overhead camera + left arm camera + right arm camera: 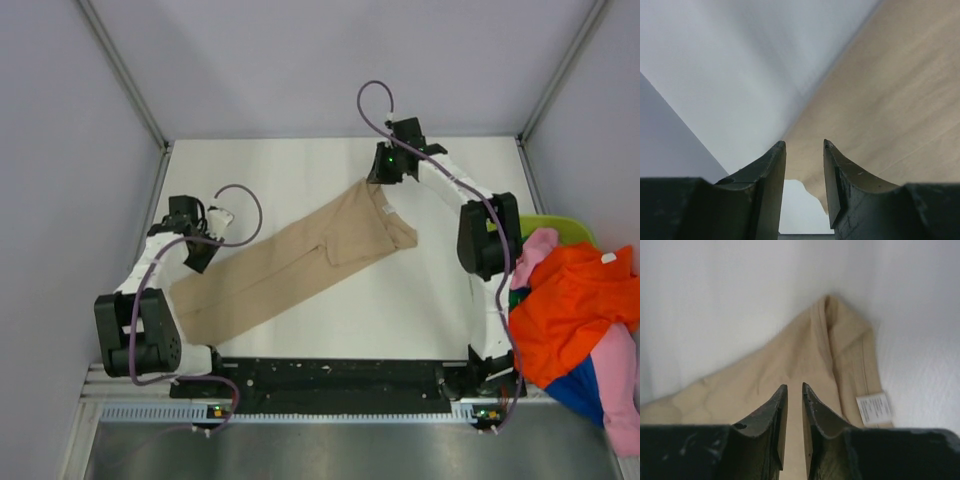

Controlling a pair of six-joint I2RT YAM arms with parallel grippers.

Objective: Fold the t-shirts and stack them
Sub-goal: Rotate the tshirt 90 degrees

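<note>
The tan t-shirt [290, 265] lies folded into a long strip, running diagonally from near left to far right on the white table. My left gripper [200, 258] hovers at the strip's near-left end; in the left wrist view [804, 145] its jaws are open and empty, over the tan cloth's [890, 100] edge. My right gripper [383, 180] is over the far-right end; in the right wrist view [794, 386] its jaws stand a narrow gap apart, empty, above the cloth [790, 355]. The orange t-shirt [565, 310], pink t-shirt [620, 385] and blue t-shirt [575, 392] lie heaped at the right.
The lime-green basket [552, 225] shows behind the heap, off the table's right edge. A white care label [874, 408] sticks out of the tan shirt near my right fingers. Grey walls enclose the table on the left, back and right.
</note>
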